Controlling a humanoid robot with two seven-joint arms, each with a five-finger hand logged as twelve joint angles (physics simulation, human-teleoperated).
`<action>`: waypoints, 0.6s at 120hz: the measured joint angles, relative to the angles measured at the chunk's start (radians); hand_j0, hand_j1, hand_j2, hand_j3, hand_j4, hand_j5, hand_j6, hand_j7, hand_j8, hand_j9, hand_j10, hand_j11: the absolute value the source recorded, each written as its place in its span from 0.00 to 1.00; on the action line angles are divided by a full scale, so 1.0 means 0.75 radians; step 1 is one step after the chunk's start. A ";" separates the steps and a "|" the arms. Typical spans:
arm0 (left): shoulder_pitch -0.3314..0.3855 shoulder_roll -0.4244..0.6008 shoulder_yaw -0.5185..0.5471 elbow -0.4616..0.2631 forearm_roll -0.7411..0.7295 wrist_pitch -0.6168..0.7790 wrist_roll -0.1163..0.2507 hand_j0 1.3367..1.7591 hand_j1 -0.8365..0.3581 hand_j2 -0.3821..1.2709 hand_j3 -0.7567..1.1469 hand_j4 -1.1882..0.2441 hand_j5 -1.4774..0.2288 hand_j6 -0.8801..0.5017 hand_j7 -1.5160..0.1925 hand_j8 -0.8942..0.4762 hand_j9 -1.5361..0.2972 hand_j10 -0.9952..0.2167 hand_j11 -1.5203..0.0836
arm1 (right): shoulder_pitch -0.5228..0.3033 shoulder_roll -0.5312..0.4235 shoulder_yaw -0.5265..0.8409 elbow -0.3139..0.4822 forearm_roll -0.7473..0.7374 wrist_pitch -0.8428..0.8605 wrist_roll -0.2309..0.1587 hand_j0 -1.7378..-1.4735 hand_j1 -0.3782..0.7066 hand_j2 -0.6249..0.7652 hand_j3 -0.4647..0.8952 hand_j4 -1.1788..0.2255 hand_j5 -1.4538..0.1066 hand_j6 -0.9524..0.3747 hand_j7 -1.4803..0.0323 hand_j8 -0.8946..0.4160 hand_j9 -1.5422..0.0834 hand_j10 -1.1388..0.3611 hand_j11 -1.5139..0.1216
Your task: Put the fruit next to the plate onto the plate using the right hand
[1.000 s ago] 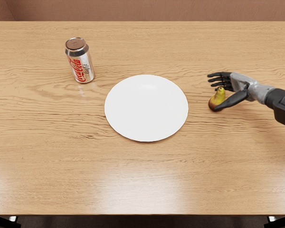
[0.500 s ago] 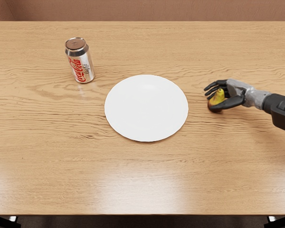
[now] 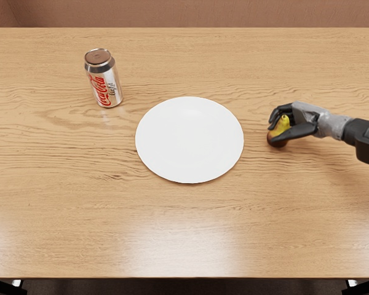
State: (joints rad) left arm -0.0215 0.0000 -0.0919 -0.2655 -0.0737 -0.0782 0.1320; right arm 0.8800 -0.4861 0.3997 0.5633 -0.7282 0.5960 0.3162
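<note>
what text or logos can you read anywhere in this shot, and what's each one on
"Coca-Cola": red script running up the side of the silver can.
A small dark word beside that script on the can: too blurred to read.
No text shows on the plate, the pear, the right hand or the table.
</note>
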 joint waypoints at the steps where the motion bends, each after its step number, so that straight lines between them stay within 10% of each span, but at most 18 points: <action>1: 0.000 0.000 0.000 0.000 0.000 0.000 0.000 0.76 0.99 0.23 0.40 0.83 0.86 0.64 0.89 0.65 0.84 0.82 0.95 | 0.001 -0.002 0.000 0.002 0.001 0.002 0.000 0.32 0.67 0.60 0.34 0.30 0.29 0.15 0.32 0.37 0.33 0.57 0.30; 72: 0.000 0.000 0.000 0.000 0.000 0.000 0.000 0.76 0.99 0.23 0.40 0.83 0.86 0.64 0.89 0.65 0.84 0.82 0.95 | 0.128 -0.038 0.004 0.226 0.153 0.020 -0.007 0.32 0.67 0.61 0.34 0.28 0.22 0.18 0.28 0.39 0.28 0.59 0.25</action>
State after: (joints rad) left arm -0.0215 0.0000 -0.0918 -0.2658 -0.0737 -0.0780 0.1320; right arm 0.9761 -0.5146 0.4025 0.7331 -0.6132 0.6107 0.3108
